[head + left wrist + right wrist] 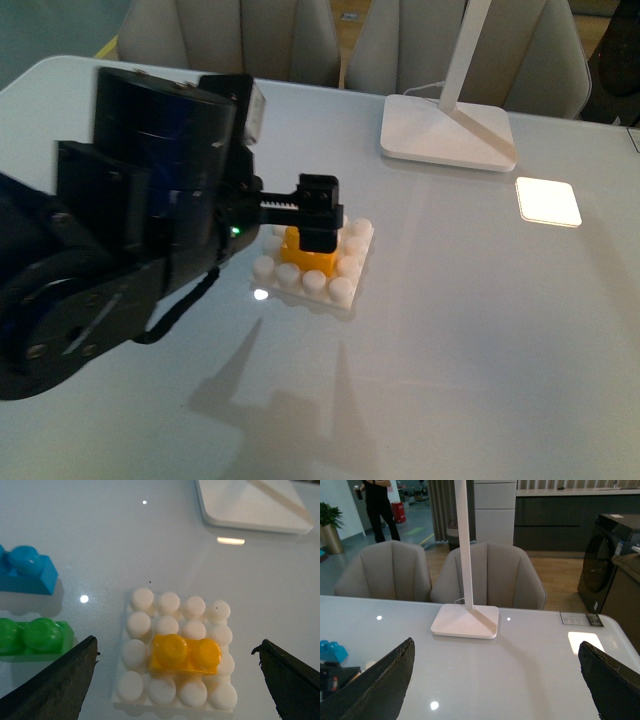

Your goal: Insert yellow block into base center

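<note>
Hovering our spread, empty left gripper (177,680) over the yellow block (185,654), already seated among the base's (131,687) middle studs, we should lift straight up without nudging it.

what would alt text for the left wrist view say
A yellow block sits on a white studded base, among its middle studs, seen from above between two open black fingertips that do not touch it. A green brick and a blue brick lie on the white table beside the base.
</note>
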Controlling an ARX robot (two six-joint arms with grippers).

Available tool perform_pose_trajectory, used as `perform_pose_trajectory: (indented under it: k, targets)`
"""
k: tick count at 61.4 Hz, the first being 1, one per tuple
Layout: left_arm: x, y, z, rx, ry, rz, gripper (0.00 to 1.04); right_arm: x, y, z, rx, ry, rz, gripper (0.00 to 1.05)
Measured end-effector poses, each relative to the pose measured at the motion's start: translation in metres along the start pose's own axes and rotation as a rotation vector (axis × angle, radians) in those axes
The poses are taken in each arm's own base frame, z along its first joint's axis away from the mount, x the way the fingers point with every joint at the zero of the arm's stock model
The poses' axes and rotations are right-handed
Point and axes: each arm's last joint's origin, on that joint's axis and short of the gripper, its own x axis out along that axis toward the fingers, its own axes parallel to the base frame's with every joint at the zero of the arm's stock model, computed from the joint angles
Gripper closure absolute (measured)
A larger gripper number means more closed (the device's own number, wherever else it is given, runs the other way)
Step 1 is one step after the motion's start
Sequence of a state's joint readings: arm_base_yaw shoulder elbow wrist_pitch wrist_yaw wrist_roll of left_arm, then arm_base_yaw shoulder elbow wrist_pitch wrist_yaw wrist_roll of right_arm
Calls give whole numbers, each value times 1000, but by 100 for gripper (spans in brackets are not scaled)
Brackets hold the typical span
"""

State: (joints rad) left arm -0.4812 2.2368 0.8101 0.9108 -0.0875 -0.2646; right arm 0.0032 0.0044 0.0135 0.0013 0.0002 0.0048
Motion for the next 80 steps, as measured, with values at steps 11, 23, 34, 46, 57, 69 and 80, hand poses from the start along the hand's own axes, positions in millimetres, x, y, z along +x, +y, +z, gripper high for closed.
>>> perform_pose_trajectory:
  k: [11, 23, 34, 46, 57, 69, 80]
  targets:
    - [-64, 33, 7, -7, -70, -15, 7, 0, 0, 0, 0, 0, 0, 9]
    - [-108, 60, 6, -32, -108, 45, 9, 0, 0, 0, 0, 0, 0, 9]
    - [-133, 70, 5, 9, -292, 199, 43, 0, 0, 0, 0, 0, 0, 9]
    - [-146, 73, 8, 20, -350, 218, 92, 0, 0, 0, 0, 0, 0, 9]
    - [-226, 82, 15, 82, -512, 301, 102, 0, 0, 0, 0, 0, -2, 9]
    - [-248, 88, 24, 96, -554, 311, 102, 0, 0, 0, 0, 1, 0, 9]
    - [-263, 84, 25, 102, -559, 307, 102, 0, 0, 0, 0, 1, 0, 9]
